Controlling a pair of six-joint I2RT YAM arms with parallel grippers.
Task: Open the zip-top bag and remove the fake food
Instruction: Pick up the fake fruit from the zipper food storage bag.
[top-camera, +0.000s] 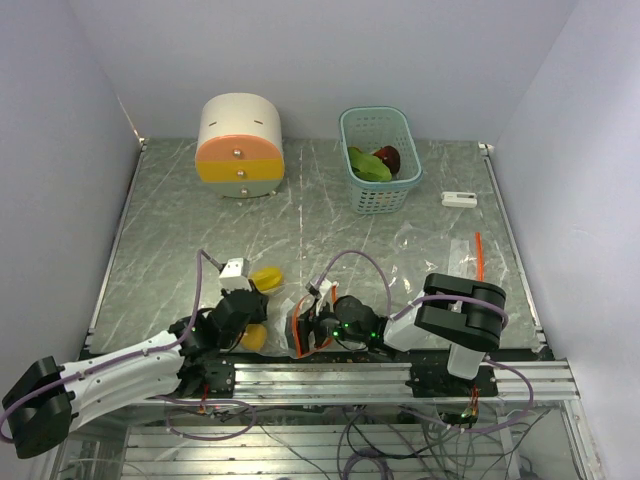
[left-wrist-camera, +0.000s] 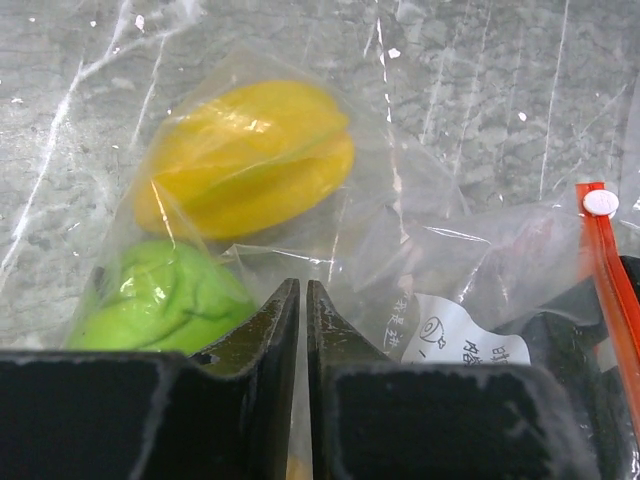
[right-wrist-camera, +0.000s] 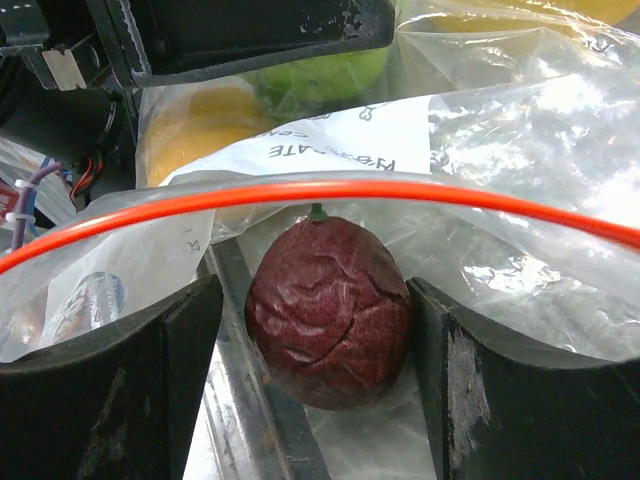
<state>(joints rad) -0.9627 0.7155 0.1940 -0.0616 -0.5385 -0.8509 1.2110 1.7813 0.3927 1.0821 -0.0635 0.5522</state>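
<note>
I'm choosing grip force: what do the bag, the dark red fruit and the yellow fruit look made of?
Bag: thin clear plastic film, glossy; it creases and glares.
Dark red fruit: probably moulded plastic or rubber, matte, wrinkled skin.
Yellow fruit: likely hard plastic, smooth, shiny through the film.

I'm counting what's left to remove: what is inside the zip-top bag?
Inside the zip-top bag: a yellow fruit, a lime-green fruit, an orange fruit and a dark red fruit. The white label and left pincer cover the rest.
</note>
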